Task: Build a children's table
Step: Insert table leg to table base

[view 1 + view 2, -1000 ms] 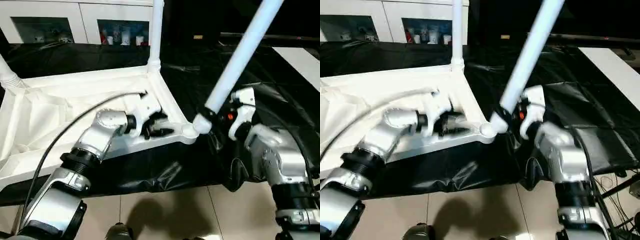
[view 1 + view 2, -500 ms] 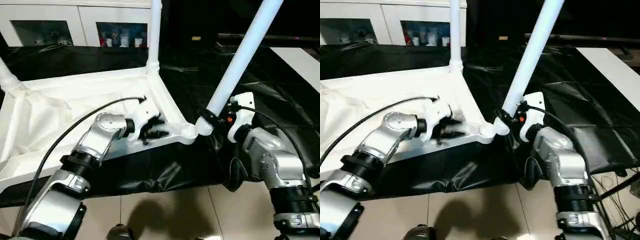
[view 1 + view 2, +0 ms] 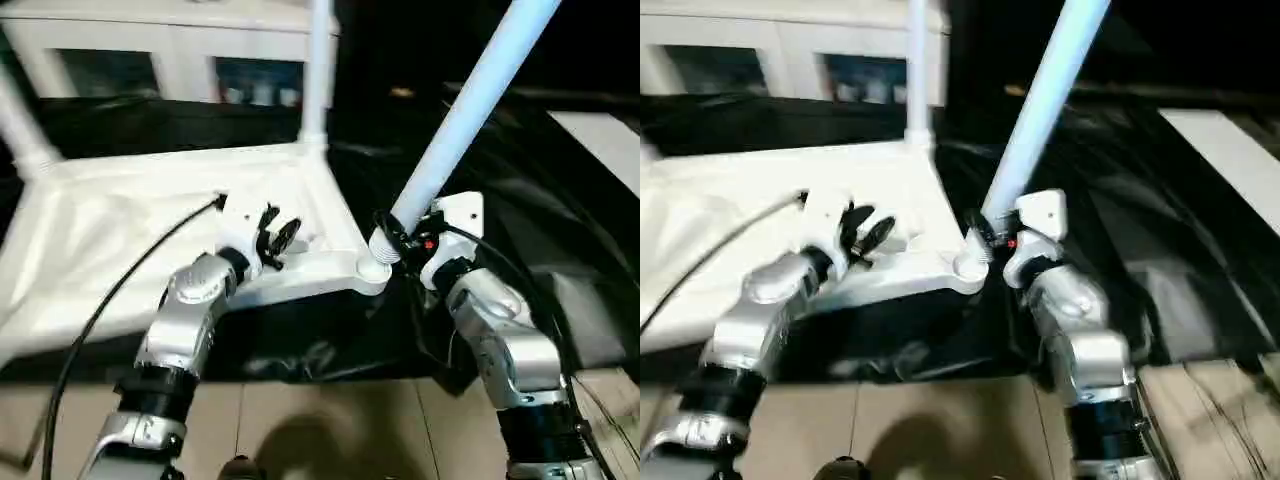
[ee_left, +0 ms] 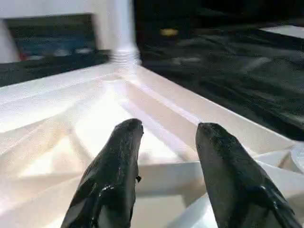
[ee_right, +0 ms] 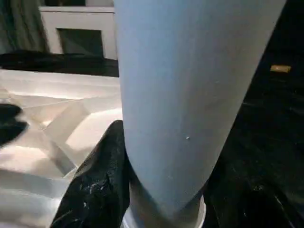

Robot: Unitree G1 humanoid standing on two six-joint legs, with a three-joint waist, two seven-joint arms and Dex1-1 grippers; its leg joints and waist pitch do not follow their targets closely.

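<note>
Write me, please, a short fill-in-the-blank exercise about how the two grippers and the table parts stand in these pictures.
1. The right gripper is shut on a white ____ that leans over the corner socket.
2. The left gripper hovers over the tabletop with its fingers ____.
3. The tabletop lies on a ____ cloth.

Missing words: leg; open; black

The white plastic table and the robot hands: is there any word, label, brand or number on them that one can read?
No readable text.
White plastic tabletop: no marking.
Long white tubular leg in the right hand: plain.
Left hand: no label.
Small red spot on the right wrist: a light, not a sign.
</note>
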